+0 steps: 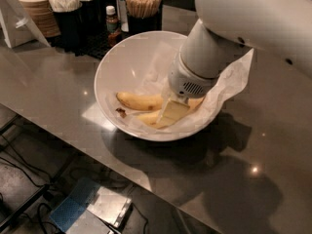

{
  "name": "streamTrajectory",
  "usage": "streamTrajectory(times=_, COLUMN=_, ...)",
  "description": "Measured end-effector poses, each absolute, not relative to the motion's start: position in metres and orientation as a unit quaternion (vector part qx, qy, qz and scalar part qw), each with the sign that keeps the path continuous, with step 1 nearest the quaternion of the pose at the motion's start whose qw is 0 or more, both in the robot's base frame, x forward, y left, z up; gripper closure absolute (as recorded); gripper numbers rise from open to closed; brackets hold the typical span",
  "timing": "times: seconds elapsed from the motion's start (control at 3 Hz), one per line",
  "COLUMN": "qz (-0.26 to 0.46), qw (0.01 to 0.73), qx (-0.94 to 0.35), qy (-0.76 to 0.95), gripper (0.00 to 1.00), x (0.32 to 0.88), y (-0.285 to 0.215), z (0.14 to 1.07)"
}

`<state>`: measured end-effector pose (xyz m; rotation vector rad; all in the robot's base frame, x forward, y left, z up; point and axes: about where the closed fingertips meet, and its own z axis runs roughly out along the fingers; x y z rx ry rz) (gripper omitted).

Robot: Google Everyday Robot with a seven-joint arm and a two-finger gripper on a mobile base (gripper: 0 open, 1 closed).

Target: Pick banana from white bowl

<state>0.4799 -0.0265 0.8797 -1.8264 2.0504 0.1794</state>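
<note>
counter (53, 91): dark and glossy, carrying the white bowl (109, 67) close to its near edge; cups, wooden stirrers (143, 1) and a small bottle (113, 17) ranged along the back, well apart from the action.
robot arm (219, 43): big white housing reaching in from the upper right, angled down into the bowl and covering much of its right half.
white bowl: wide, shallow, upright; lined with crumpled white paper (234, 77) spilling over the right rim.
banana (139, 101): low in the bowl on the paper, left of centre; long axis roughly left to right, free end towards the left wall, the rest passing under the arm.
gripper (170, 115): down inside the bowl, right on the covered stretch of the banana, touching it or just above; how far open, cannot tell; holding anything, cannot tell.
second banana (146, 119): shorter visible piece just in front of the first, nearly parallel, right beside the gripper.
key relation: banana stretching leftward from the gripper, so probably a grasp across its short width, then straight up; some risk of catching the neighbour or the paper too.
</note>
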Motion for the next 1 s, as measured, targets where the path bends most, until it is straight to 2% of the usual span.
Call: streamTrajectory(times=1.0, qz=0.076, qw=0.172, qx=-0.657, qy=0.73, gripper=0.48, x=0.495, y=-0.017, z=0.864)
